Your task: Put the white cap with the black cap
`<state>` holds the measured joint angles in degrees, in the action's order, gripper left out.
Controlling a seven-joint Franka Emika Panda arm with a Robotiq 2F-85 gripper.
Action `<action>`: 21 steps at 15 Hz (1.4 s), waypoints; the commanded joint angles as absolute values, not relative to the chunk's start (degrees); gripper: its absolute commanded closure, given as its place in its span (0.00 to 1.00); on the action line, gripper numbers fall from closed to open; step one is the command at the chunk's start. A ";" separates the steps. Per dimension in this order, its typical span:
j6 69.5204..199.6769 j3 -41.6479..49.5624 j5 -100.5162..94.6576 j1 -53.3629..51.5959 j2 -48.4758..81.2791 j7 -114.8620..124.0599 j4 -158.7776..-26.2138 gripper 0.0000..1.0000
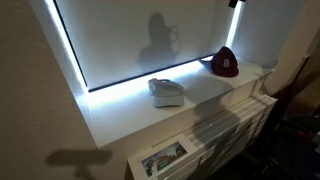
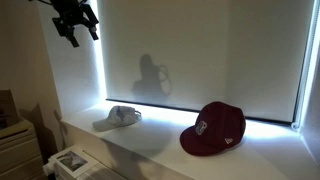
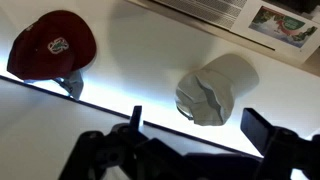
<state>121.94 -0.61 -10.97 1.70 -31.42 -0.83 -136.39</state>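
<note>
A white cap (image 1: 165,90) lies on the white window sill; it also shows in the other exterior view (image 2: 120,118) and in the wrist view (image 3: 218,88). A dark maroon cap with a white logo (image 1: 224,64) (image 2: 213,130) (image 3: 52,45) lies on the same sill, well apart from the white cap. No black cap shows. My gripper (image 2: 75,25) hangs high above the sill, over the white cap. In the wrist view its two fingers (image 3: 195,118) are spread wide and hold nothing.
The sill (image 2: 160,145) runs under a closed blind (image 2: 200,50) with bright light along its edges. Below the sill is a white radiator cover (image 1: 235,120). A printed sheet (image 1: 163,158) lies lower down, near the sill's front edge.
</note>
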 commanded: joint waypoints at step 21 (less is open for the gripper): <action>110.73 -8.12 -8.68 -8.13 10.93 2.82 -108.14 0.00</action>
